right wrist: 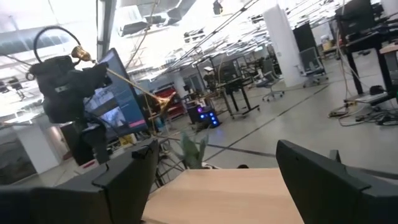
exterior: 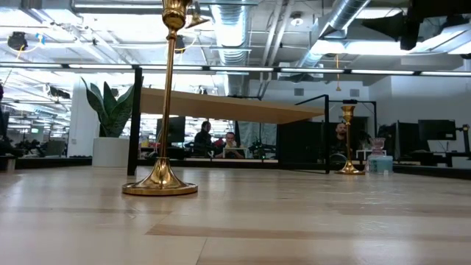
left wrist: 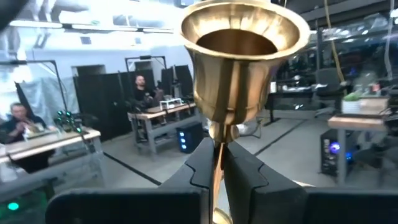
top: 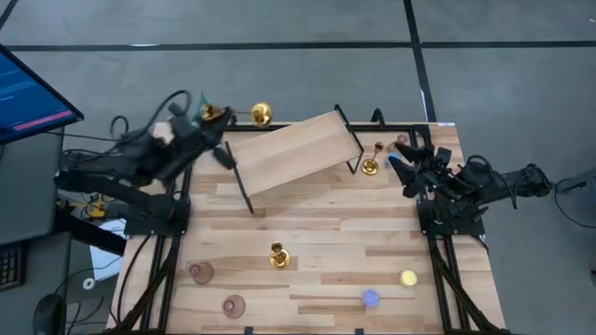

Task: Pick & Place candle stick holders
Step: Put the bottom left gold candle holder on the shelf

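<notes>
My left gripper (left wrist: 219,165) clamps gold candlestick (left wrist: 239,59) stem, base visible; right gripper (right wrist: 214,168) spread wide, empty, high view's right.

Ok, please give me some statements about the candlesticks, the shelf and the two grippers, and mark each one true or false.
1. The left gripper is shut on the stem of a gold candlestick. True.
2. The right gripper holds a pink holder. False: its fingers stand open with nothing between them.
3. One gold candlestick stands upright on the table, in front of the wooden shelf. True.
4. All three gold candlesticks stand on the wooden shelf. False: none is on it; one is held at the table's far left corner, and another one stands beside the shelf's right leg.
5. Two pink holders sit at the table's near left corner. True.
</notes>
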